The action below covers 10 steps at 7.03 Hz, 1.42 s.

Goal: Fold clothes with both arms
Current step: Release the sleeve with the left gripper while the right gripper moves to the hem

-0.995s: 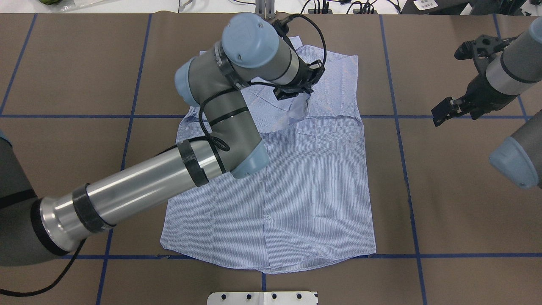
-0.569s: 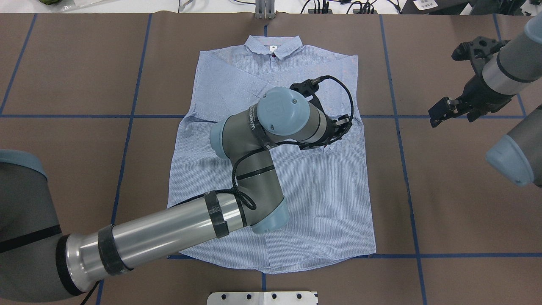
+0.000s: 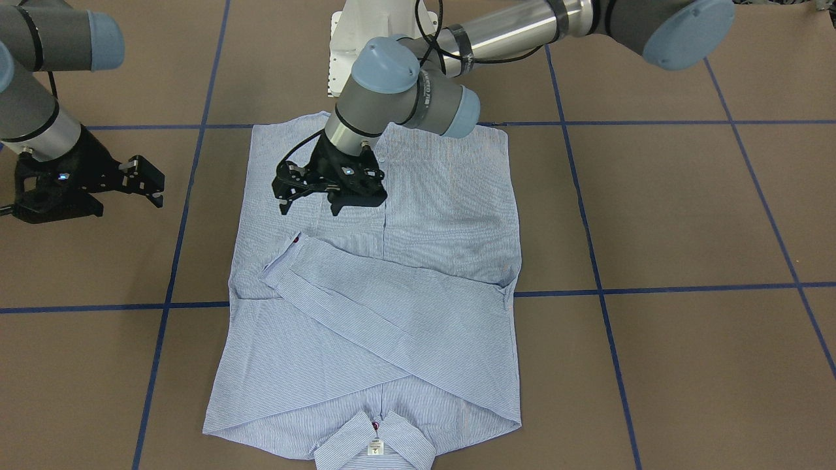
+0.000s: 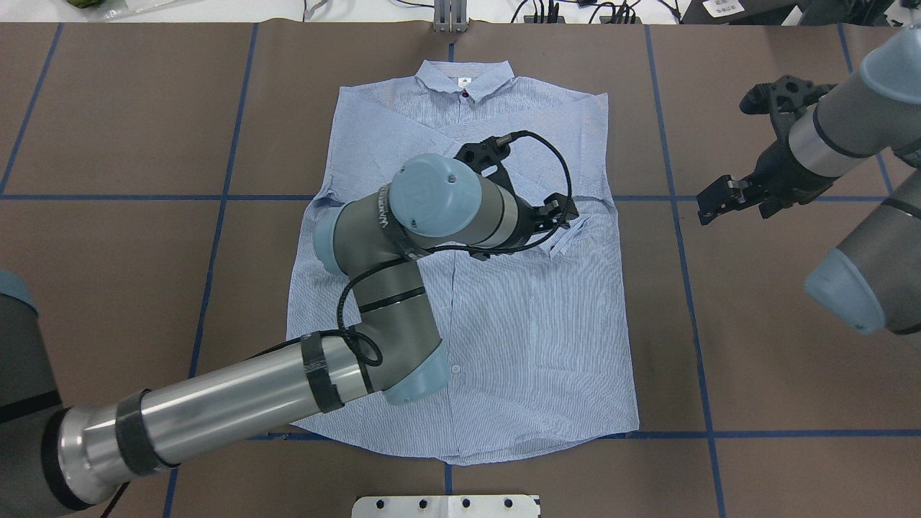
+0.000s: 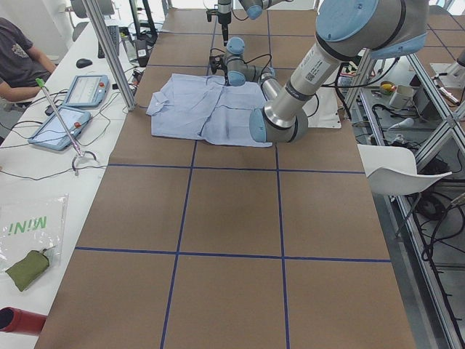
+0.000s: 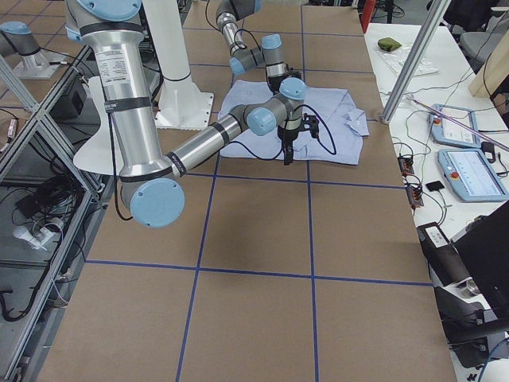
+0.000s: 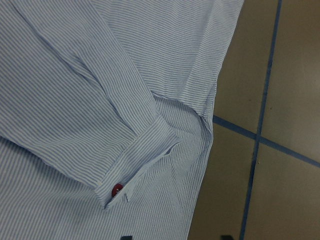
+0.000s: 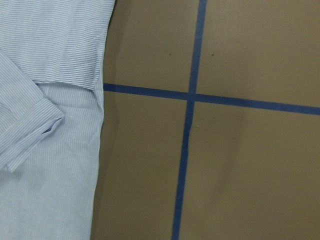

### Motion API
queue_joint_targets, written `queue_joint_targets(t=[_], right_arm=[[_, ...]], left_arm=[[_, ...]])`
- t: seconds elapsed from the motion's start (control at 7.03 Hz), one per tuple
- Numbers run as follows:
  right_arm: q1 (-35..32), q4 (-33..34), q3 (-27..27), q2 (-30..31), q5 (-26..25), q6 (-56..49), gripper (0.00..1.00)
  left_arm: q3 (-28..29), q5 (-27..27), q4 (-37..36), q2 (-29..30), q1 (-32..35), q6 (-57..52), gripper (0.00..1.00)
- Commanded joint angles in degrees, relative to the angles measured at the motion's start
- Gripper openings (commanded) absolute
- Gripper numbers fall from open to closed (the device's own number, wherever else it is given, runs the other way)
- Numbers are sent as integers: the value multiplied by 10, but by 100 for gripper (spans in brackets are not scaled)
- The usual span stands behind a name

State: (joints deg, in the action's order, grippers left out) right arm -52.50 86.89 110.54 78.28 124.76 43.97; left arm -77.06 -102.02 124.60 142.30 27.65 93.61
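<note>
Two robot arms over a flat, light-blue striped shirt on a brown surface.

The shirt lies front up in the middle of the surface, with its collar at the edge far from the robot. Its sleeves are folded across the chest. The left hand hovers over the shirt front with fingers spread and nothing between them. It is just beside a sleeve cuff that bears a red button. The right hand hangs over bare surface, apart from the shirt's side edge; its fingers are spread.
</note>
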Motion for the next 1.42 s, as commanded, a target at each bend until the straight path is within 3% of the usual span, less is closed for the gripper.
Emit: queue_joint_targets(t=[0.0,0.28,0.43,0.71,1.28], right_arm=[[78,-83,4,4,-42,140,100],[147,-95,26,4,-77,237,100],[193,-95,35,4,-111,289,100],[263,-95,36,6,-142,346,100],[303,-94,36,51,-132,352,98]], left_arm=[[-190,-1,-120,-134,12,-105,100],[-315,-13,-135,-255,21,-168,100],[-353,-13,-134,-281,22,-168,100],[-364,-13,-136,-287,22,-167,100],[-363,-11,-136,-289,21,-167,100]])
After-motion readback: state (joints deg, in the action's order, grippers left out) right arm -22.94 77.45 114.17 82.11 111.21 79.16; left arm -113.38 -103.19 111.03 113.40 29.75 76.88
